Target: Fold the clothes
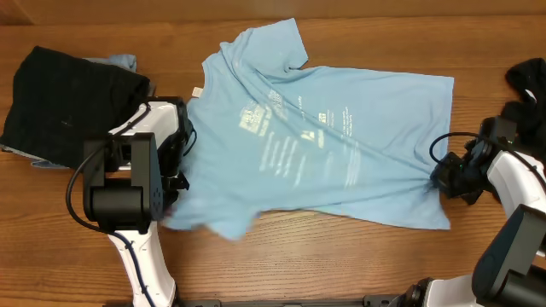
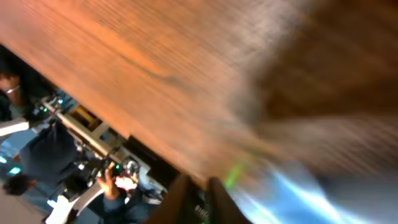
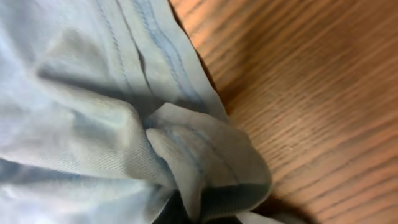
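The clothes' main piece, a light blue T-shirt [image 1: 324, 145] with white print, lies spread across the middle of the table. My right gripper [image 1: 441, 177] is shut on a bunched fold of its right hem [image 3: 205, 168], and that fold hides most of the jaws in the right wrist view. My left gripper [image 1: 181, 162] is at the shirt's left edge, mostly hidden under its own arm. In the blurred left wrist view its dark fingers [image 2: 181, 198] stand close together, with smeared blue cloth [image 2: 311, 193] just to their right. Whether cloth lies between them does not show.
A black garment [image 1: 68, 107] lies piled at the back left with a scrap of blue cloth [image 1: 124, 61] behind it. Another dark garment [image 1: 529, 77] sits at the right edge. Bare wood [image 1: 341, 256] runs along the front.
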You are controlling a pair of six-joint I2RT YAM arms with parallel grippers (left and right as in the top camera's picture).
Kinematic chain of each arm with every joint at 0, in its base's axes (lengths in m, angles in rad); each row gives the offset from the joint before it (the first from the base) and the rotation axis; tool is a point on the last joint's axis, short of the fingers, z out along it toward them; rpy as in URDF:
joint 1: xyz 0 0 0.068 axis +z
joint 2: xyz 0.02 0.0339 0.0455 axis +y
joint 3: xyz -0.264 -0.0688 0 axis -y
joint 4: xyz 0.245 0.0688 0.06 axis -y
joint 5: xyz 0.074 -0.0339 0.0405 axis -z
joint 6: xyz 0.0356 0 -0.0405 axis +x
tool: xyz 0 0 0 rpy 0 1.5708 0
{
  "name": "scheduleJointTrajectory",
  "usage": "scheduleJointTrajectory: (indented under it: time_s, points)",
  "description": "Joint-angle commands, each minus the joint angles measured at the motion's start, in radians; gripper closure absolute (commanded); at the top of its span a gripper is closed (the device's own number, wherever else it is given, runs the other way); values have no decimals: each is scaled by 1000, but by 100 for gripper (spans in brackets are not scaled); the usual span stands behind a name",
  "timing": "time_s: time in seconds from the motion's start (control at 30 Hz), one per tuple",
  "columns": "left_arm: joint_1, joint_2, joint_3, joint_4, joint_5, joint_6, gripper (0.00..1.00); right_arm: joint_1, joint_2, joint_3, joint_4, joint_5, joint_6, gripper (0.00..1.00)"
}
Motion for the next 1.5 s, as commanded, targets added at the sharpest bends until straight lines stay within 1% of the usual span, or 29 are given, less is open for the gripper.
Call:
scheduleJointTrajectory:
  time_s: [0.0, 0.07, 0.1, 0.13, 0.2, 0.23, 0.3, 0.33, 0.37, 0.43, 0.47, 0.5, 0.53, 0.57, 0.6, 0.67, 0.7, 0.77, 0.83, 0.93, 1.0, 1.03, 1.13, 1.27, 1.3, 1.33, 1.37, 1.43, 1.47]
  points:
    - [6, 17, 11, -23, -18, -21, 70, -13, 5, 26, -23, 44, 2, 96]
    - [6, 17, 11, -29, -39, -33, 62, -13, 5, 25, -37, 42, 2, 96]
    - [6, 17, 13, -29, -39, -32, 61, -13, 5, 25, -38, 25, 2, 66]
    - [6, 17, 21, -30, -39, -32, 68, -11, 5, 25, -36, 5, 1, 32]
    - [5, 17, 79, -72, -36, -31, 81, -11, 5, 25, -32, -11, 1, 8]
    - [5, 14, 132, -111, -34, -29, 81, -11, 5, 26, -29, -34, -1, 0]
    - [5, 6, 229, -130, 98, 97, 70, -11, 5, 53, -49, -96, -37, 0]
    - [5, -2, 261, -106, 240, 226, 63, -11, 5, 79, -74, -122, -56, 0]
    - [5, -8, 274, -87, 349, 317, 60, -11, 5, 103, -96, -140, -64, 0]
    - [5, -26, 283, -29, 631, 544, 43, -11, 5, 174, -148, -208, -122, 0]
    - [5, -31, 283, -10, 763, 663, 38, -11, 5, 208, -169, -245, -154, 0]
    - [5, -31, 282, -4, 811, 710, 35, -11, 5, 235, -187, -277, -178, 0]
    - [5, -31, 282, 11, 819, 716, 32, -11, 5, 252, -202, -297, -188, 0]
    - [2, -31, 279, 33, 813, 716, 24, -11, 5, 267, -218, -312, -187, 0]
    - [1, -31, 275, 53, 798, 707, 13, -11, 5, 273, -227, -313, -187, 0]
    - [-3, -31, 247, 132, 715, 615, 8, -11, 5, 271, -231, -312, -187, 0]
    - [-3, -31, 236, 153, 695, 589, 7, -11, 5, 270, -231, -312, -187, 0]
    - [-2, -31, 202, 197, 631, 517, 8, -7, 5, 259, -230, -312, -187, 0]
    - [0, -31, 178, 211, 527, 443, 9, 0, 5, 239, -218, -312, -186, 0]
    - [0, -31, 173, 208, 480, 424, 10, 7, 5, 209, -193, -312, -183, 0]
    - [0, -31, 172, 201, 407, 394, 10, 12, 5, 196, -196, -313, -182, 0]
    - [0, -31, 169, 199, 349, 367, 9, 17, 5, 188, -200, -313, -182, 0]
    - [6, -31, 154, 199, 272, 323, 5, 32, 5, 156, -206, -313, -179, 0]
    - [43, -31, 143, 212, 243, 316, 5, 55, 5, 105, -222, -313, -179, 0]
    - [58, -31, 144, 216, 244, 316, 7, 55, 5, 101, -229, -313, -179, 0]
    - [74, -31, 149, 216, 244, 316, 11, 55, 4, 101, -232, -322, -182, 0]
    - [90, -31, 163, 212, 246, 316, 18, 55, 2, 102, -238, -370, -217, 0]
    - [112, -37, 224, 177, 297, 336, 56, 54, -5, 103, -247, -426, -263, 0]
    - [117, -43, 258, 163, 333, 353, 72, 54, -5, 106, -250, -423, -263, 0]
